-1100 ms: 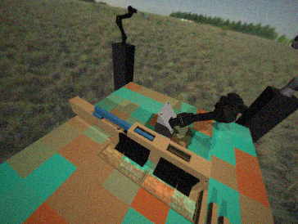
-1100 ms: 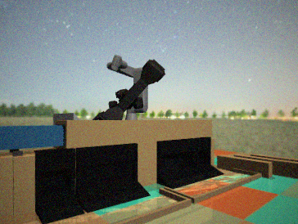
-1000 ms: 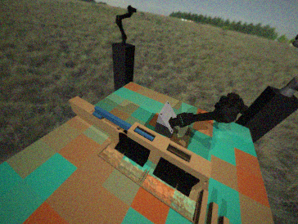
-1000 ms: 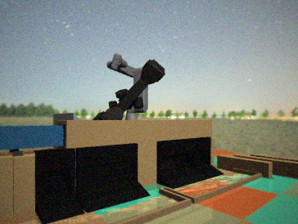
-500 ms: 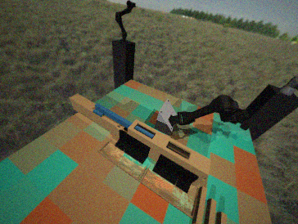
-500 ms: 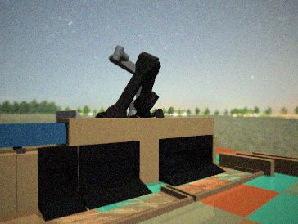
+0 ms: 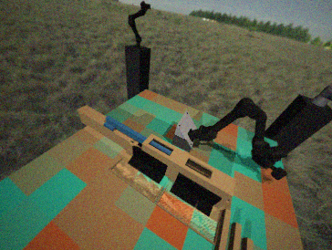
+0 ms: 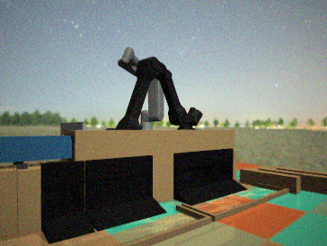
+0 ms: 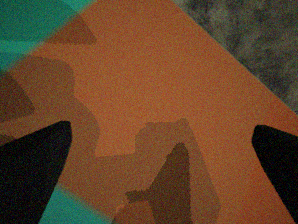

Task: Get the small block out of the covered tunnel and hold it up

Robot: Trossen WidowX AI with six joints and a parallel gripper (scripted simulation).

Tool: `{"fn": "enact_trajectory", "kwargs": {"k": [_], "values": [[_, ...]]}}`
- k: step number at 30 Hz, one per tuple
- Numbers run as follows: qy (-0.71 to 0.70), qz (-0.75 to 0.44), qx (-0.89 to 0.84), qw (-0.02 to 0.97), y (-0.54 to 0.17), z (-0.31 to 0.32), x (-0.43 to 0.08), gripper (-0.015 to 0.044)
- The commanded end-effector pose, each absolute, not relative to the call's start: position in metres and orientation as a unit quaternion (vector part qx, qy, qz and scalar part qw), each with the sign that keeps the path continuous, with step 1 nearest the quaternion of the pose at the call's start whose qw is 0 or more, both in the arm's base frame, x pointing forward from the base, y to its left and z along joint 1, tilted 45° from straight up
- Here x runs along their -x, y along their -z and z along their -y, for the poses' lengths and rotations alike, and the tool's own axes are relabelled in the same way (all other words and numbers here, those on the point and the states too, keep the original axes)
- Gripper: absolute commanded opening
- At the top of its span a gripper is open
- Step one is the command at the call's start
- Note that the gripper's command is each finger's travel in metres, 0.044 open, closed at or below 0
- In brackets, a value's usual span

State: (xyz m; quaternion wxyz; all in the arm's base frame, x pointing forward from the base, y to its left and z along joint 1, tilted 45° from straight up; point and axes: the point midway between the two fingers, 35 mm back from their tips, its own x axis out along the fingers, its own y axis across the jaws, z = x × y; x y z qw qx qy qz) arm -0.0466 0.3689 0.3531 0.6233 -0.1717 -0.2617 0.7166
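With its fingers spread (nothing held), the gripper [image 7: 277,172] [image 8: 194,118] [image 9: 161,131] must still be brought to the tunnel [image 7: 182,157] [image 8: 163,180].
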Motion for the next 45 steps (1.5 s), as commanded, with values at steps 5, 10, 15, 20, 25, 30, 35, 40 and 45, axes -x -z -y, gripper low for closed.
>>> {"fn": "enact_trajectory", "kwargs": {"k": [5, 10, 15, 20, 25, 30, 35, 40, 45], "values": [[-0.653, 0.169, 0.210, 0.708, -0.339, -0.366, -0.065, 0.0440], [-0.610, 0.102, 0.221, 0.754, -0.326, -0.350, -0.131, 0.0440], [-0.552, 0.022, 0.213, 0.806, -0.313, -0.316, -0.203, 0.0440], [-0.484, -0.058, 0.186, 0.853, -0.300, -0.264, -0.266, 0.0440], [-0.409, -0.136, 0.142, 0.891, -0.287, -0.200, -0.314, 0.0440], [-0.328, -0.206, 0.080, 0.919, -0.275, -0.126, -0.346, 0.0440], [-0.285, -0.259, 0.034, 0.922, -0.258, -0.080, -0.353, 0.0440], [-0.276, -0.353, -0.033, 0.893, -0.217, -0.039, -0.339, 0.0440], [-0.269, -0.426, -0.136, 0.853, -0.187, -0.005, -0.314, 0.0440]]}}
